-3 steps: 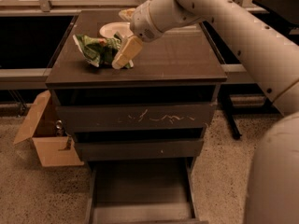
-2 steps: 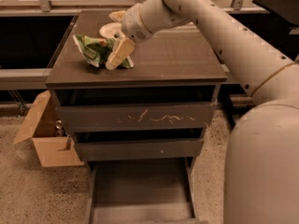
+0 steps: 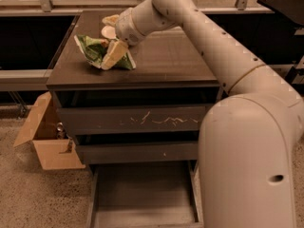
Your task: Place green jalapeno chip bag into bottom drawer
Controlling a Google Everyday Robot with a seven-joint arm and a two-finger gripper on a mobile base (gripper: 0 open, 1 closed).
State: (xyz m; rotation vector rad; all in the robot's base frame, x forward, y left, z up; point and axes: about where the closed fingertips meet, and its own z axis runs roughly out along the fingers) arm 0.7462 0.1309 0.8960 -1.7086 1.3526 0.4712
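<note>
The green jalapeno chip bag [image 3: 97, 51] lies crumpled on the dark cabinet top [image 3: 161, 61], near its left front. My gripper [image 3: 112, 56] reaches down from the right and sits on the bag's right side, its pale fingers [image 3: 114, 54] still wide open around the foil. The bottom drawer [image 3: 142, 194] stands pulled out at the foot of the cabinet, with a smooth grey floor and nothing in it. My arm [image 3: 199, 37] crosses the cabinet top from the lower right.
A round white bowl [image 3: 108, 31] sits behind the gripper on the cabinet top. The scratched drawer front [image 3: 137, 120] and a plain one [image 3: 137, 152] are shut. An open cardboard box [image 3: 45, 139] stands on the floor at the left.
The gripper has moved left along the cabinet top, onto the right side of the chip bag. The bag has stayed in place.
</note>
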